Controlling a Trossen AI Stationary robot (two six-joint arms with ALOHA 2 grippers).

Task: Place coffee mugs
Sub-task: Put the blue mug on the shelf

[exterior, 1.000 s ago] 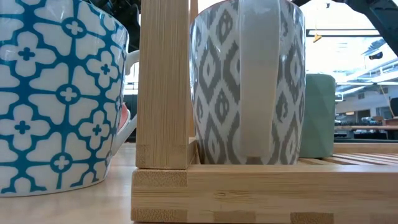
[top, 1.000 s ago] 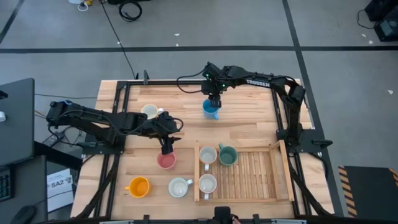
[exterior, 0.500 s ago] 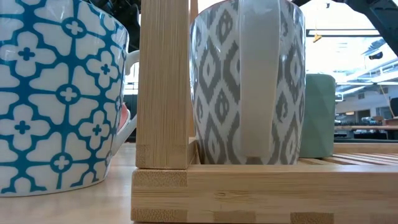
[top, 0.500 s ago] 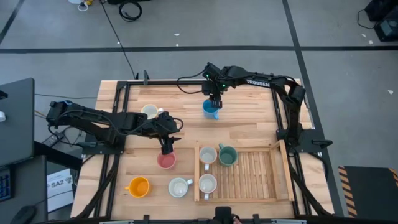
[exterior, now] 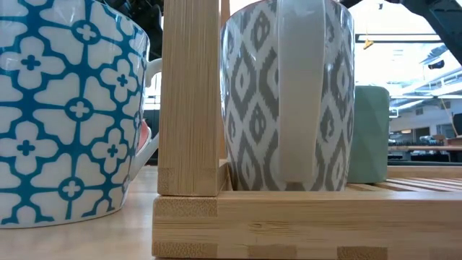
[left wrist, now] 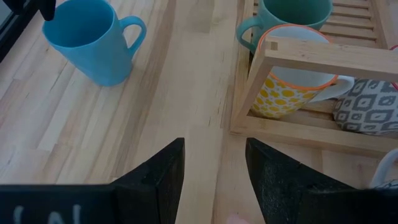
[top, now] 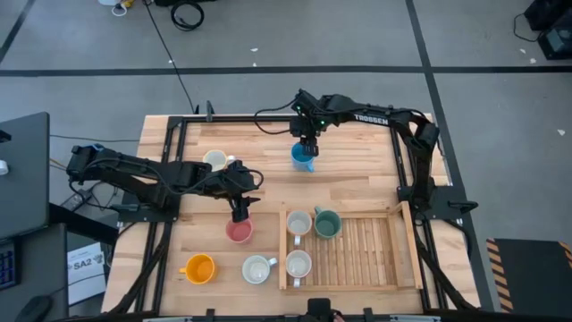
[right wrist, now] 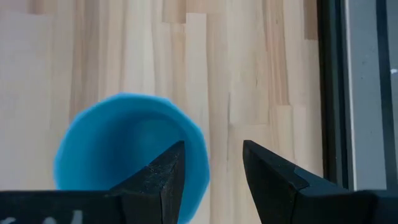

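The right tool (top: 306, 148) hangs over the light blue ceramic mug (top: 302, 157) standing upright near the far edge of the pale wooden desk (top: 357, 170). In the right wrist view its two dark fingers (right wrist: 163, 182) are parted, one over the mug's rim (right wrist: 127, 155) and the other outside the wall; whether they press on the rim cannot be told.

The left tool (top: 239, 213) sits at the far edge of the pink round mug (top: 238, 232) towards the near middle of the desk. Its fingers (left wrist: 163, 172) are spread with bare wood showing between them, grasping nothing visible.

A slatted bamboo tray (top: 357, 255) lies on the near right part of the desk. In it stand a white mug with yellow dots (top: 298, 223), a dark green mug (top: 327, 223) just beside it, and a grey-patterned white mug (top: 298, 264) nearer the front.

Outside the tray, a white mug with a blue floral pattern (top: 257, 269) and an orange mug (top: 197, 268) stand along the near edge. A cream mug (top: 214, 161) stands behind the left arm.
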